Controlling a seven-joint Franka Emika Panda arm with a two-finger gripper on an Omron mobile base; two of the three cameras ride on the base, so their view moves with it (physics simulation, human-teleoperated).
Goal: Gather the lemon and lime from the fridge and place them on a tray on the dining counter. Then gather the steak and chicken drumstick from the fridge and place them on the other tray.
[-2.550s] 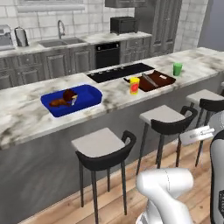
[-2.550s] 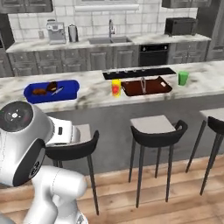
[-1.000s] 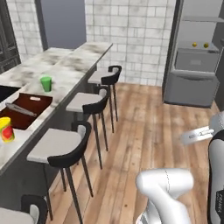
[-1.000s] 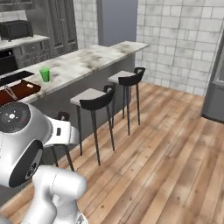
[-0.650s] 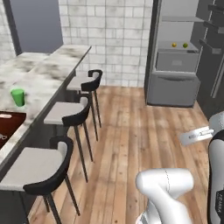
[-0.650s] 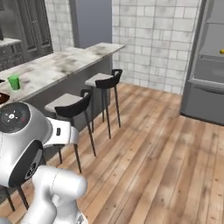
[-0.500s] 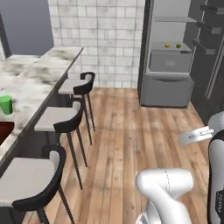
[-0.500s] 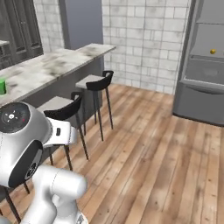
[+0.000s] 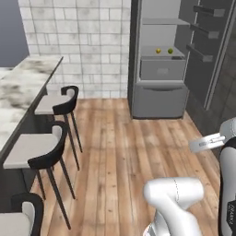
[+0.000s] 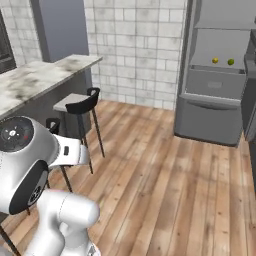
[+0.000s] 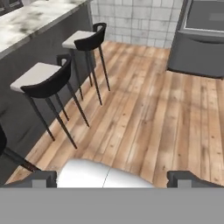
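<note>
The robot faces the tall grey fridge [image 9: 159,60] standing open, small yellow-orange lemon [image 9: 158,50] and bright green lime [image 9: 170,50] side by side on its middle shelf, hand [image 11: 112,177] spread and empty, so it seems the fetching step's starting — roll closer next, then reach in.

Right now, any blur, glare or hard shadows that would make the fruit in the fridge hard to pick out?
Left base view: even flat light, no glare; lemon and lime are small soft-edged dots in the open fridge. Right base view: same, lemon and lime distinct by colour. Hand view: stools cast no hard shadows; gripper open.
</note>
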